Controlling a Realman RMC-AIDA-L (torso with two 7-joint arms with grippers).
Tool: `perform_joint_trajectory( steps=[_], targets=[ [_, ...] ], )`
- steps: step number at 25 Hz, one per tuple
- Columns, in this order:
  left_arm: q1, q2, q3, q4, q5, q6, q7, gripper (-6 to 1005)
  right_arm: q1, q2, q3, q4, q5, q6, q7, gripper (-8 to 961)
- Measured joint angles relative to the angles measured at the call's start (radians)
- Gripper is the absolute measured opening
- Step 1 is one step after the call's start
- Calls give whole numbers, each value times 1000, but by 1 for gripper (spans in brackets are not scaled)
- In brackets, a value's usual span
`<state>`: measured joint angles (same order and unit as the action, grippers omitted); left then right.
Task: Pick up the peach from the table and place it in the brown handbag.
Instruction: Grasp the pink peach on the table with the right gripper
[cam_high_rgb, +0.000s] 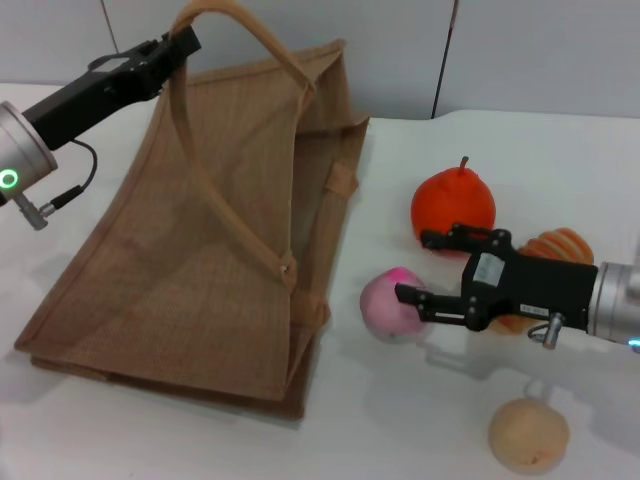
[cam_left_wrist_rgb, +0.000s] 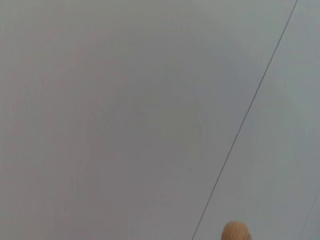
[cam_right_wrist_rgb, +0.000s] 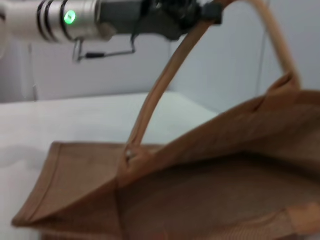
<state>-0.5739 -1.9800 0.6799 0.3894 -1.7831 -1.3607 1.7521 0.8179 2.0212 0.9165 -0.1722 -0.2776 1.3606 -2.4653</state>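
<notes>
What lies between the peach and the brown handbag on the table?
Nothing: in the head view only bare white table separates the peach, at the right gripper, from the brown handbag, whose handle the left gripper holds up.

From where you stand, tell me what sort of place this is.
Probably a lab or test bench rather than a home: a plain white table against bare pale wall panels, with only staged props on it, a brown handbag, a peach and other toy-like fruit, worked by two robot arms.
</notes>
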Motion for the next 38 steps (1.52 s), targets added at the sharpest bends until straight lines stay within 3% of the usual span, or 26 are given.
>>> perform_joint_trajectory(
  steps=[7, 12, 18, 30, 38],
  targets=[
    [-1, -1, -1, -1, 0, -12, 2, 119, 36, 2, -102, 20, 0, -68, 76, 780],
    [-2, -2, -1, -1, 0, -13, 2, 119, 42, 4, -161, 84, 0, -192, 123, 779],
    [-2, -2, -2, -1, -1, -14, 3, 119, 52, 4, -189, 90, -1, -209, 152, 778],
    [-1, -2, -2, -3, 2, -13, 3, 119, 53, 4, -194, 86, -9, -211, 169, 630],
    [-1, -2, -2, -3, 3, -12, 3, 118, 53, 4, -195, 82, -7, -216, 169, 581]
  ],
)
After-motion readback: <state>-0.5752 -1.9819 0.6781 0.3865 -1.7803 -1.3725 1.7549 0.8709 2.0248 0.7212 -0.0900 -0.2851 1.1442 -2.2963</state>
